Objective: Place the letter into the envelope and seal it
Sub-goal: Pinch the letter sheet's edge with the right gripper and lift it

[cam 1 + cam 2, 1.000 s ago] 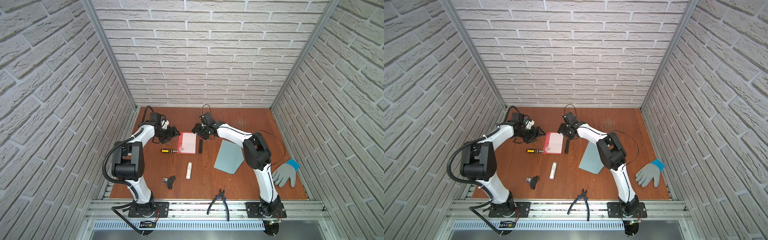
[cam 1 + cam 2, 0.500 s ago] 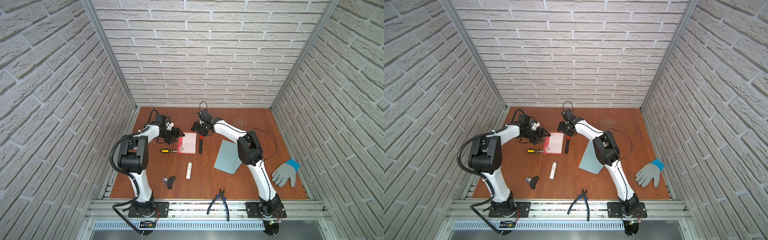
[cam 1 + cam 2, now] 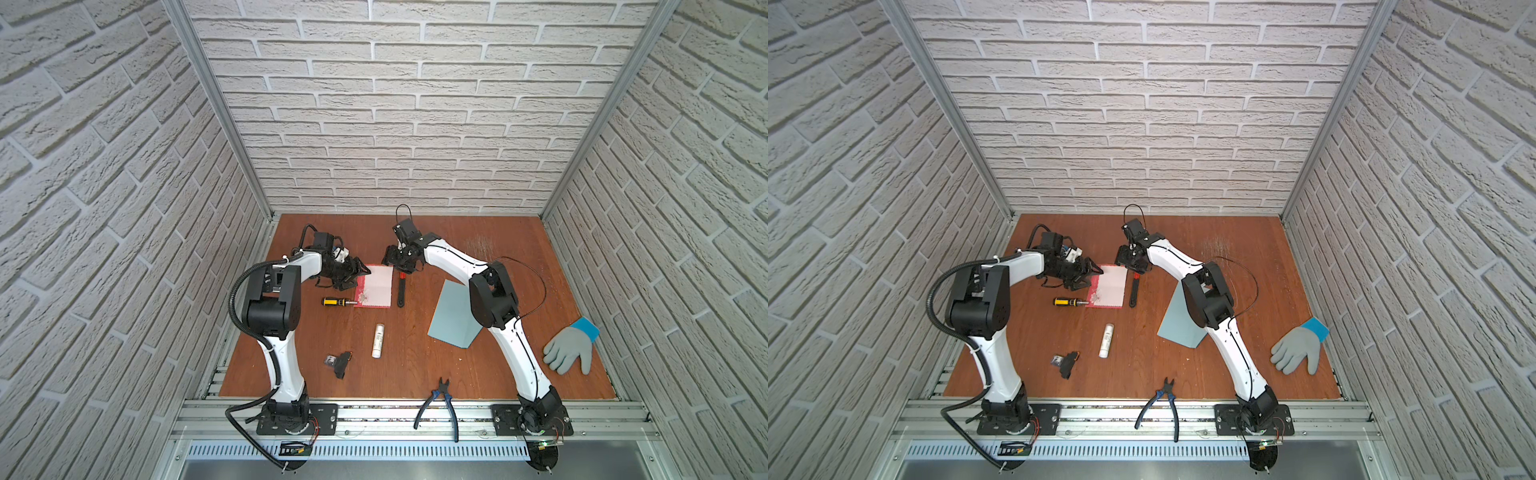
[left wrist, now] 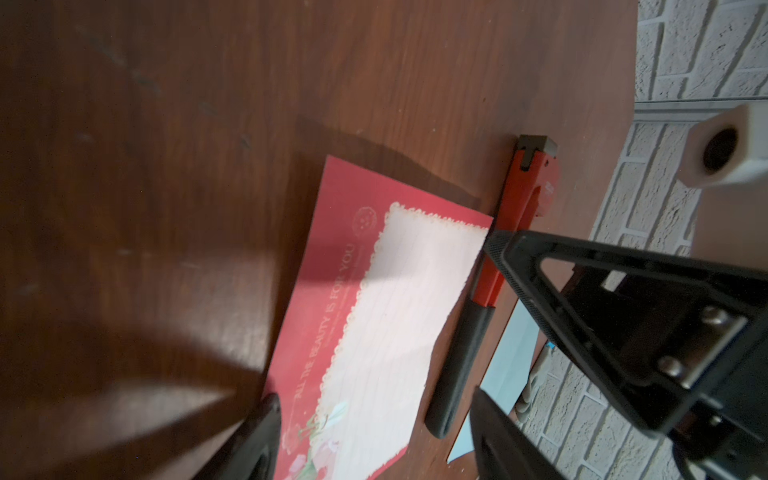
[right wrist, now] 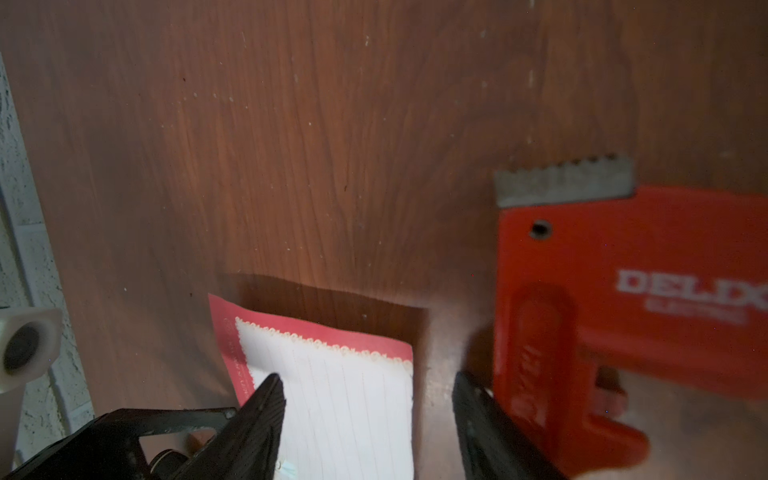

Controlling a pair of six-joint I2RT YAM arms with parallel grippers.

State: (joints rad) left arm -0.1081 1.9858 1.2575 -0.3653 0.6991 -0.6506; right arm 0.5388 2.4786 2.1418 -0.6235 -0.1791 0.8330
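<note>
Left claw [image 3: 360, 272] wide, empty — over left edge of the flat white paper letter [image 3: 377, 286] w/ red border. Right claw [image 3: 398, 268] wide too, at its far corner. Big light-blue paper envelope [image 3: 451, 318] lies apart on brown wood tabletop [image 3: 415, 365].

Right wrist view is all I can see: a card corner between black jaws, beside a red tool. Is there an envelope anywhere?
Observer: Yes. In both top views a light blue envelope lies to the right of the letter, partly hidden by the right arm.
Operator: Is there anything to stick it shut with?
Observer: A white glue stick lies in front of the letter, apart from it.
Operator: Is anything else close to the letter?
Observer: A yellow-and-black screwdriver lies to its left, with the tip at its near left corner.
</note>
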